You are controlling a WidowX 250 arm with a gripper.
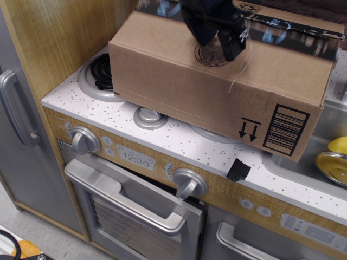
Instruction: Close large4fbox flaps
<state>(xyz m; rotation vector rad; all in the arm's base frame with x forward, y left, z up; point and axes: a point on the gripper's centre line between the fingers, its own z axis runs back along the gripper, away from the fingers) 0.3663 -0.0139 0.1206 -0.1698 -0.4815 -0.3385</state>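
Note:
The large4fbox stands on the toy stove's white counter, with its round stamp, barcode and two arrows facing me. A flap with black tape along its edge lies roughly level across the top at the back right. My black gripper is blurred, right at the box's upper front edge, partly covering the stamp. Its fingers are open. A thin thread hangs down the front. The silver rod is out of view.
A burner sits left of the box beside a wooden wall. Knobs and an oven handle are below. A black piece sits on the counter edge. A sink at right holds a metal bowl and a yellow object.

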